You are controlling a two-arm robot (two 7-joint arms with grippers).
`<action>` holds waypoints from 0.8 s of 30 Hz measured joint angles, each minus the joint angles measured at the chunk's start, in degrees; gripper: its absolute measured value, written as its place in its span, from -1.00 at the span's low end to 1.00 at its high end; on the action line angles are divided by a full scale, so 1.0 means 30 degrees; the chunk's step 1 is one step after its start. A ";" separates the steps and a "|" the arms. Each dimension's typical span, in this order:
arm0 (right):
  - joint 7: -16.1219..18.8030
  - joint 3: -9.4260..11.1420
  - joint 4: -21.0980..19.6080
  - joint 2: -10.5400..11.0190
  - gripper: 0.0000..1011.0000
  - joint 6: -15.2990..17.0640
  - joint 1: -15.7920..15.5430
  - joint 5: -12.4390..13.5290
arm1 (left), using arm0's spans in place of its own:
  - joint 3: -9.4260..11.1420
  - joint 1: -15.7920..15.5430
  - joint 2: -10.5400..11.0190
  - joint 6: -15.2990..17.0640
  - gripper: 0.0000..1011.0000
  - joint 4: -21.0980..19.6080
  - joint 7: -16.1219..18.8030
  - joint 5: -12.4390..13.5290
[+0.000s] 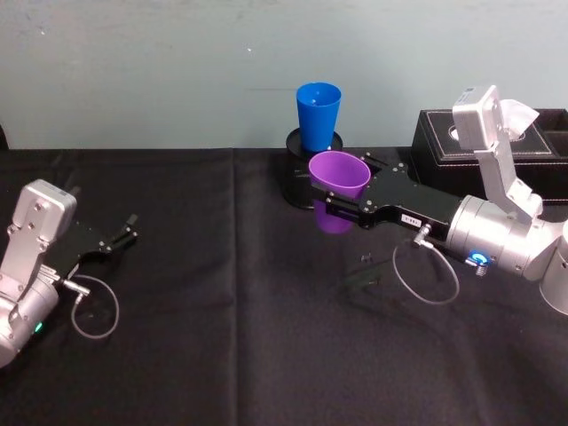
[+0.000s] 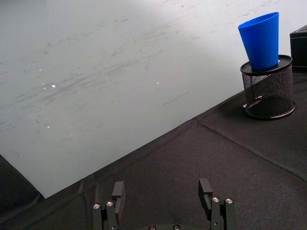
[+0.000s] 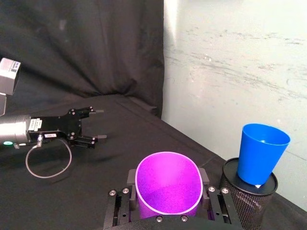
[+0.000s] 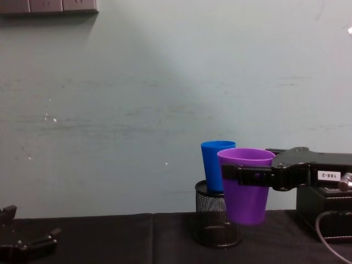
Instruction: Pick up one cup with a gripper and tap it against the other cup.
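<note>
While its label [image 4: 325, 175] reads 188-2, right claw [image 4: 246, 177] grips purple cup [image 4: 246, 202].

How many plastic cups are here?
2. The purple cup is held up by the right gripper; the blue cup stands on the black mesh holder behind it. None looks hidden.

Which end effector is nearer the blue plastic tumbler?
Right. The right end effector, gripping a purple plastic tumbler, is close in front of the blue plastic tumbler; the left end effector rests open far to its left.
</note>
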 joint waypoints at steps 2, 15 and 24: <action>0.0001 0.0004 0.0005 -0.0003 0.44 -0.0004 -0.0003 -0.0010 | 0.0001 0.0001 0.0000 0.0000 0.98 0.0000 0.0001 -0.0001; 0.0001 0.0005 0.0017 -0.0017 0.44 -0.0030 -0.0024 -0.0037 | 0.0001 0.0001 0.0000 0.0000 0.98 0.0000 0.0001 -0.0001; 0.0000 0.0005 0.0018 -0.0017 0.44 -0.0038 -0.0024 -0.0042 | 0.0001 0.0001 0.0000 -0.0001 0.98 0.0000 0.0001 0.0000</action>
